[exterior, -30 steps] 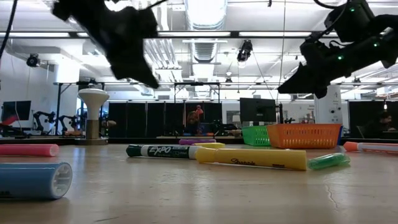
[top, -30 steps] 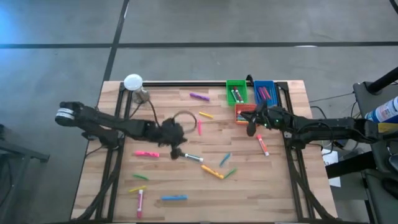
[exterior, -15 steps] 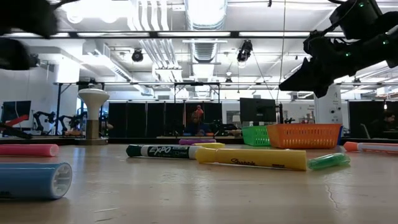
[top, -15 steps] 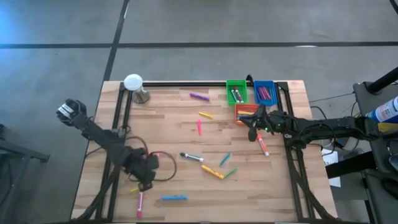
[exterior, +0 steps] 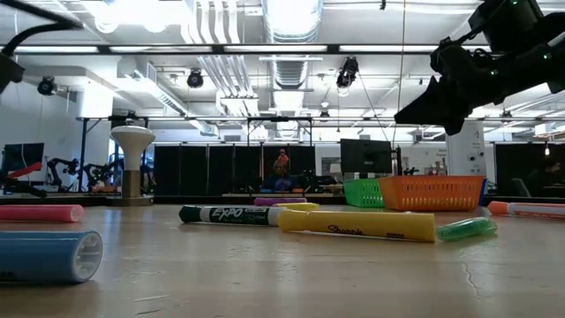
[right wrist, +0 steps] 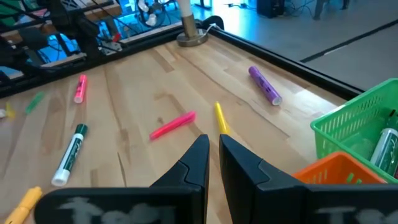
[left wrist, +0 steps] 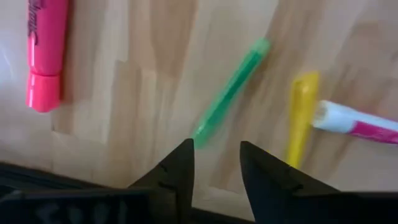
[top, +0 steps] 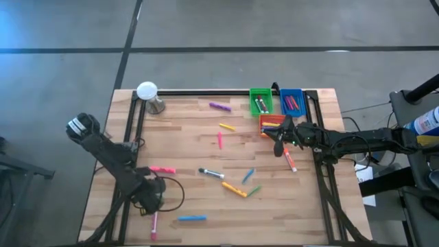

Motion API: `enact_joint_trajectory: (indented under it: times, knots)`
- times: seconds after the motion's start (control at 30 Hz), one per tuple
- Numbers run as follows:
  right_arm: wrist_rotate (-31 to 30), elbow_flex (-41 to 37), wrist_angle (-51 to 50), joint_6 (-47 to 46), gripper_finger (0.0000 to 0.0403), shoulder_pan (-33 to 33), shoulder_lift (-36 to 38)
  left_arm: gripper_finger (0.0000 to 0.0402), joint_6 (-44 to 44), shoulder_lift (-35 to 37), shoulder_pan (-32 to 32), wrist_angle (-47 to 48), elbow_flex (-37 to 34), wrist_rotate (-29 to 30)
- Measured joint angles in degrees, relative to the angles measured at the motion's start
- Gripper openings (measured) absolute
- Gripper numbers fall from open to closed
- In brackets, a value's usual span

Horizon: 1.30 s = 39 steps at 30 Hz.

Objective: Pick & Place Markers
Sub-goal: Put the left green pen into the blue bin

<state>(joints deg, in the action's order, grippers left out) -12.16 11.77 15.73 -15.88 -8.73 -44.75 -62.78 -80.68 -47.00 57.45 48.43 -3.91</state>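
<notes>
Since a second ago the left arm has swung from mid-table to the near left corner, and its gripper (top: 152, 202) now hangs over the green marker (left wrist: 230, 90) there, fingers (left wrist: 180, 168) a little apart and holding nothing. Beside that green one lie a yellow marker (left wrist: 301, 118) and a pink-and-white marker (top: 154, 224), with a pink highlighter (top: 162, 169) a bit farther up the table (top: 185, 137).

Over by the bins the right gripper (top: 278, 143) has barely shifted; it hovers just beside the orange bin (top: 269, 122), fingers (right wrist: 199, 162) nearly together, nothing between them.

Scattered across the middle are the rest of the markers: a green-capped white one (top: 210, 173), an orange-yellow one (top: 234, 189), a blue one (top: 192, 218), a purple one (top: 219, 106) near the far edge. More markers sit in the green bin (top: 260, 101) and blue bin (top: 291, 101)
</notes>
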Motion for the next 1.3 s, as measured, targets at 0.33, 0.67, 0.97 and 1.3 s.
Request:
enact_joint_trajectory:
  times: [0.33,0.67,0.97,1.3]
  knots:
    - [0.0,0.0,0.0,0.0,0.0034,0.0,0.0,0.0124,3.21,0.02,0.0,-4.38,-5.98,-1.43]
    - [-0.01,-0.04,0.0,0.02,0.0034,0.0,-0.02,0.0115,2.91,-0.07,-0.07,-10.15,-10.02,-3.24]
    - [-0.02,-0.09,-0.02,0.24,0.0034,0.0,-0.02,0.0051,3.7,0.06,-0.04,-11.3,-10.84,-1.72]
    - [-0.02,-0.09,-0.04,0.44,0.0034,0.0,-0.09,0.003,5.11,-0.13,1.96,-11.65,-7.18,2.26]
